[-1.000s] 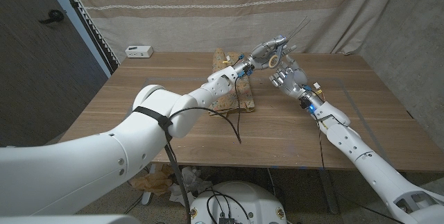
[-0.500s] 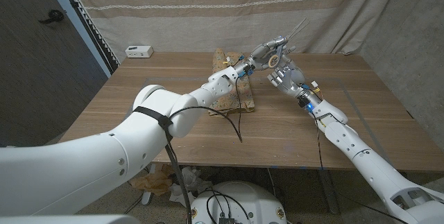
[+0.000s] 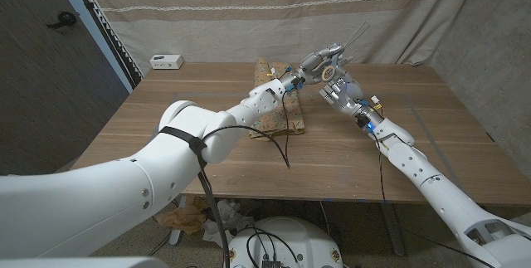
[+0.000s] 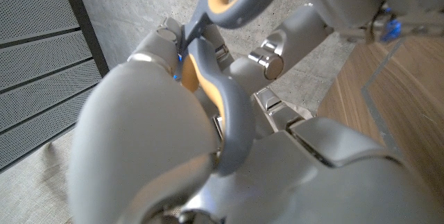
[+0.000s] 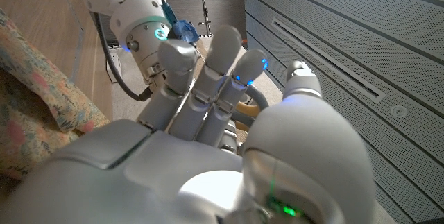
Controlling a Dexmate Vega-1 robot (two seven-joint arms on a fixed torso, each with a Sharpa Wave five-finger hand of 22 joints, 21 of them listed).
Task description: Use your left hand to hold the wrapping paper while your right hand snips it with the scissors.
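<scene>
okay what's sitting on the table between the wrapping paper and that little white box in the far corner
Nothing. In the head view, bare wood runs from the wrapping paper to the white box on the table.

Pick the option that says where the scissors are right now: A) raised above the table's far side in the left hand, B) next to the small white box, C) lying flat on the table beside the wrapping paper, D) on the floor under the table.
A: in the head view the scissors are up in the air in the left hand, blades pointing up, with the right hand close beside them.
</scene>
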